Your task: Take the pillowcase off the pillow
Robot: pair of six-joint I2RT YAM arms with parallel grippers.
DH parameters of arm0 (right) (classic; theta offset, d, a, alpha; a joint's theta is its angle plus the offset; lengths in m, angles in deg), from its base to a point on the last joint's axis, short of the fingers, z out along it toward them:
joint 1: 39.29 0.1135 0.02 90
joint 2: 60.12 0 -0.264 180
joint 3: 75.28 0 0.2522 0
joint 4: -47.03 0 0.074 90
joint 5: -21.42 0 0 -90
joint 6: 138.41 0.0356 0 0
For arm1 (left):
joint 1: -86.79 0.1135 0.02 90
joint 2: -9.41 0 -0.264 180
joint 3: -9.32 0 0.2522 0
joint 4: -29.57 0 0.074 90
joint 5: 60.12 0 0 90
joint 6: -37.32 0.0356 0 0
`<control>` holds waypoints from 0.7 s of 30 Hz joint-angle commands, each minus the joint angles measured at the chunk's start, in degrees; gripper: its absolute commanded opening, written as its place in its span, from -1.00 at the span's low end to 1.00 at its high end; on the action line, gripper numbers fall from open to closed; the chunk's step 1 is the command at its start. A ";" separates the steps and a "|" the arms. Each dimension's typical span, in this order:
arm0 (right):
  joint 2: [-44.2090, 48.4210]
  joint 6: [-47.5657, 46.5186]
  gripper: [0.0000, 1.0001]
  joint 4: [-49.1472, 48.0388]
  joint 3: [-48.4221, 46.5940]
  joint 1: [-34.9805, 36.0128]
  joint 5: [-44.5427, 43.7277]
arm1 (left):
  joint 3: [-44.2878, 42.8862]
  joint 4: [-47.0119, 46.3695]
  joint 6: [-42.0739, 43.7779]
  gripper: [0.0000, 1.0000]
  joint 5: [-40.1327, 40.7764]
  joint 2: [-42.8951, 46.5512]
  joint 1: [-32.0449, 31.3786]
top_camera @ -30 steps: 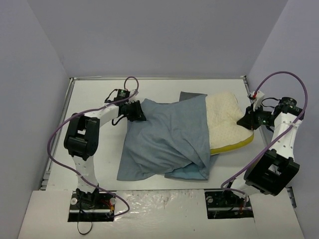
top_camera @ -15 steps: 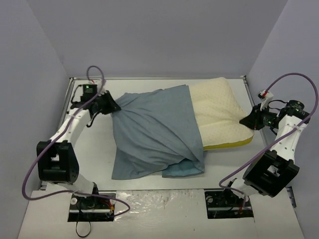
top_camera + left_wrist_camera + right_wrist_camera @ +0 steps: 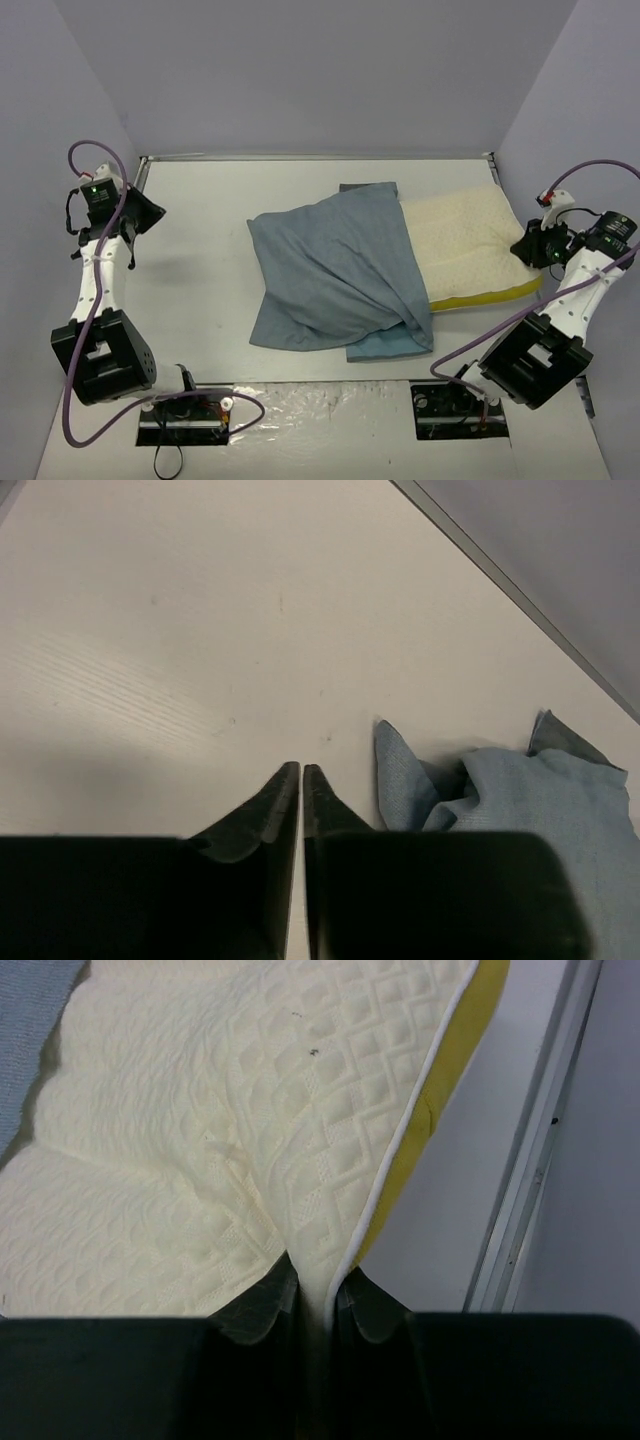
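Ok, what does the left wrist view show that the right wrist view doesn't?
Only the left wrist: the left fingers shut on nothing above the table, with a loose corner of the pillowcase lying apart from them to the right.
Only the right wrist: the right fingers pinching the edge of the pillow, its quilted cream face, its yellow side and the rail along the table's edge.
Both: the white table and some blue-grey pillowcase, though the right wrist view catches only a sliver at its top left.
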State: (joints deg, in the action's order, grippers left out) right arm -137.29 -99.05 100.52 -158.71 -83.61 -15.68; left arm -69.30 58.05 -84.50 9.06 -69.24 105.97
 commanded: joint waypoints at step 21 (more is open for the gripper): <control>21.10 -36.84 1.00 6.95 6.48 37.81 -16.60 | 13.44 4.61 4.39 0.89 8.20 29.06 -47.02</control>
State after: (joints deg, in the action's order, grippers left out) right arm -115.11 -142.10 114.94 -152.92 -47.98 -28.03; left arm -57.58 61.77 -80.13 9.20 -43.03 63.77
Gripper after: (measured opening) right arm 0.999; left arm 0.942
